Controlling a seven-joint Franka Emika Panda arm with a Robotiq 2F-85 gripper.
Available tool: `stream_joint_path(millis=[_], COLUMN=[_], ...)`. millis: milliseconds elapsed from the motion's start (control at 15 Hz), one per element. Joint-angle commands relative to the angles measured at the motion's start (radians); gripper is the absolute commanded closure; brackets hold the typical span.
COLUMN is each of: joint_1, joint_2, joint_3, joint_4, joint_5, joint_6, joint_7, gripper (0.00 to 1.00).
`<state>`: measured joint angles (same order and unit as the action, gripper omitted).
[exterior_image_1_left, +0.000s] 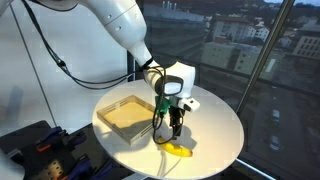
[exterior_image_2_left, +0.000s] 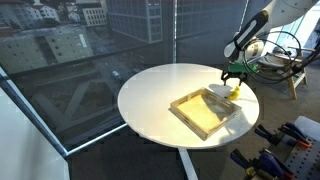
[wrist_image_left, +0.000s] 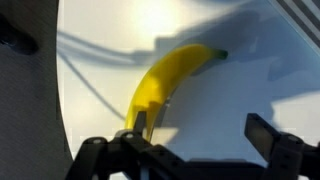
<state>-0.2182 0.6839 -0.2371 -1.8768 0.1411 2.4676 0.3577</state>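
Note:
A yellow banana (wrist_image_left: 172, 77) lies on the round white table (wrist_image_left: 240, 95); in both exterior views it shows near the table's edge (exterior_image_1_left: 178, 150) (exterior_image_2_left: 232, 91). My gripper (wrist_image_left: 205, 130) hangs just above it with its jaws wide apart and nothing between them. In the wrist view one fingertip (wrist_image_left: 148, 122) overlaps the banana's near end, while the other fingertip (wrist_image_left: 265, 132) stands over bare table. The exterior views show the gripper (exterior_image_1_left: 175, 126) (exterior_image_2_left: 232, 74) pointing down over the banana.
A shallow wooden tray (exterior_image_1_left: 128, 113) (exterior_image_2_left: 207, 112) lies on the table beside the banana. Tall windows surround the table. Cables and dark equipment (exterior_image_1_left: 40, 150) sit next to the table.

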Motion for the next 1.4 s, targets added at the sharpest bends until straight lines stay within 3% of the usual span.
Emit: stream_joint_path(millis=[0,1333], joint_1=[-0.009,-0.014], joint_2=[0.0,-0.075], joint_3=[0.004,0.049], joint_4=[0.024,-0.007], joint_5=[0.016,0.003], joint_6=[-0.028,-0.016], joint_7=[-0.014,-0.186], gripper=[0.0,0.0])
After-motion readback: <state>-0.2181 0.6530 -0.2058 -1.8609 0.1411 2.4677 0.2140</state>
